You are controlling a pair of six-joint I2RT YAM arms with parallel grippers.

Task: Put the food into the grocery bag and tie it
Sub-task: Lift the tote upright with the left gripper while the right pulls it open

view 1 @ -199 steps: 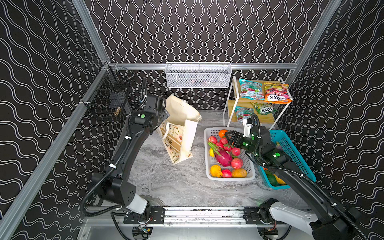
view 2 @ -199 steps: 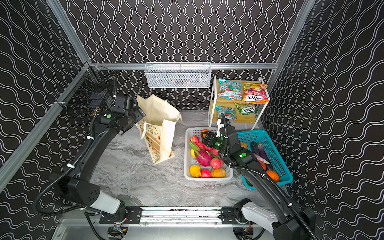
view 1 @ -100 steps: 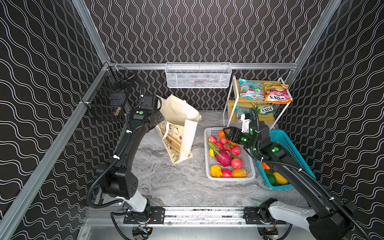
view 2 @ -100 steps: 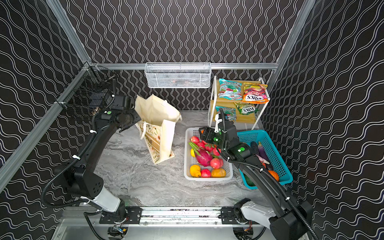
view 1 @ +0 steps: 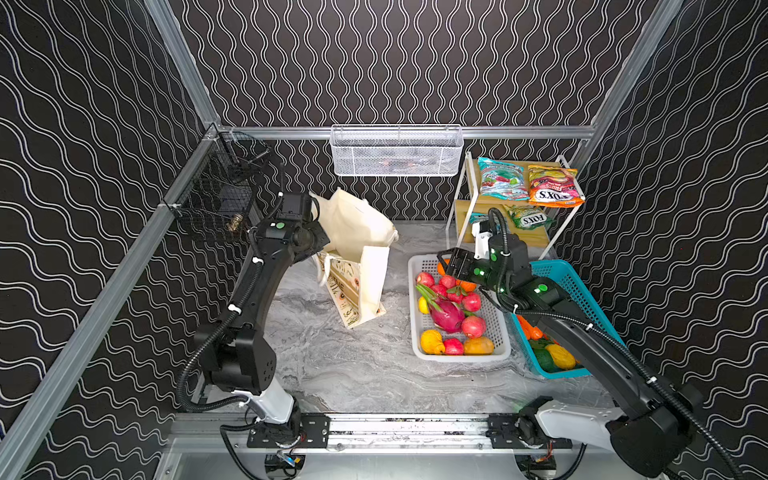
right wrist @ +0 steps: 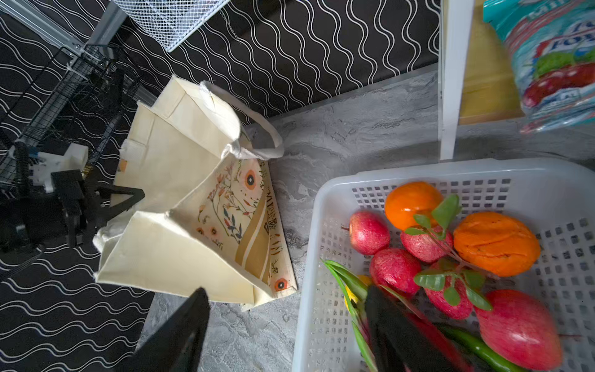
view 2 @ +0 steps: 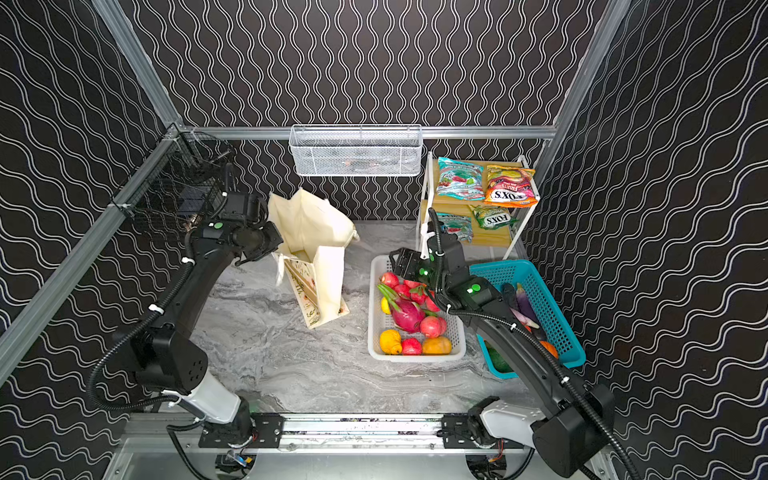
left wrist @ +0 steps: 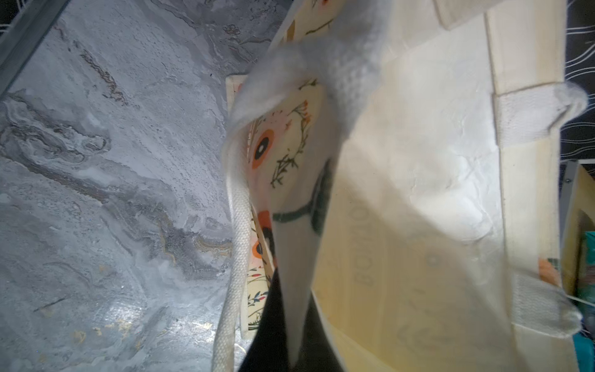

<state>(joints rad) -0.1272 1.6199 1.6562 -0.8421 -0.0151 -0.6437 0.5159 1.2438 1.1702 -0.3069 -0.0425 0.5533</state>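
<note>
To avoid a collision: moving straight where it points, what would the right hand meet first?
Probably the marble tabletop beside the white basket, or the canvas tote near its base; depth is unclear.

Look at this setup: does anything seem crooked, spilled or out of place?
The cream grocery bag leans askew rather than standing straight, its mouth gaping sideways where the left pincer pinches the rim; one strap handle dangles loose. Nothing looks spilled: the fruit sits inside the white basket.
</note>
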